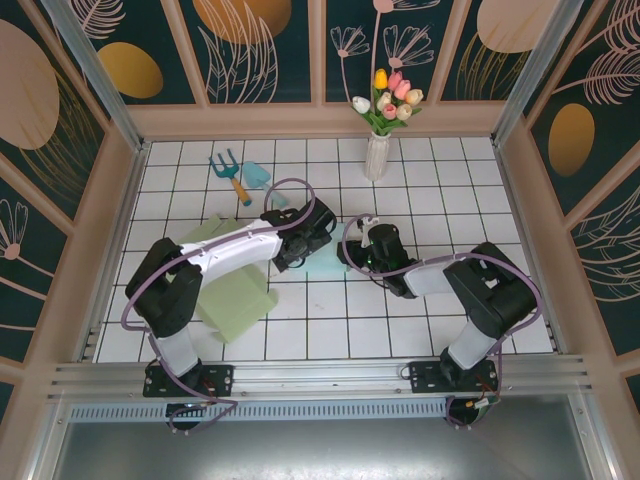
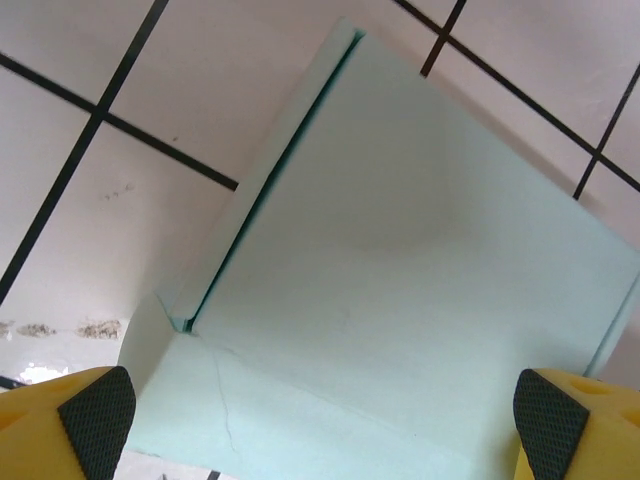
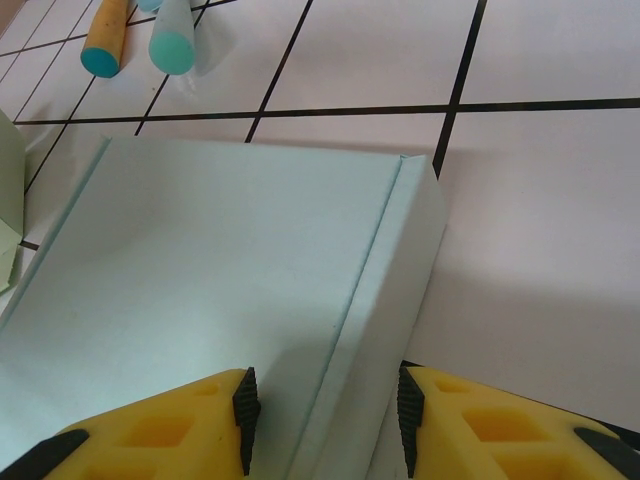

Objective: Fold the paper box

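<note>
The pale teal paper box [image 1: 325, 266] lies on the white tiles in the middle, between my two grippers. From above, the left wrist view looks onto its flat panel [image 2: 420, 260], with a folded-up wall along its left edge. My left gripper [image 2: 320, 420] hangs over it with jaws wide apart and nothing between the pads [image 2: 98, 410]. In the top view that gripper [image 1: 300, 246] is at the box's left side. My right gripper [image 3: 322, 420] straddles the box's raised right wall [image 3: 390, 270]. The outer pad is at the wall; the inner pad [image 3: 246, 405] is slightly apart from it.
A vase of tulips [image 1: 377, 150] stands at the back. A garden fork with an orange handle [image 1: 233, 180] and a teal trowel [image 1: 257, 176] lie behind the left arm. Green flat sheets [image 1: 236, 302] lie under the left arm, near its base.
</note>
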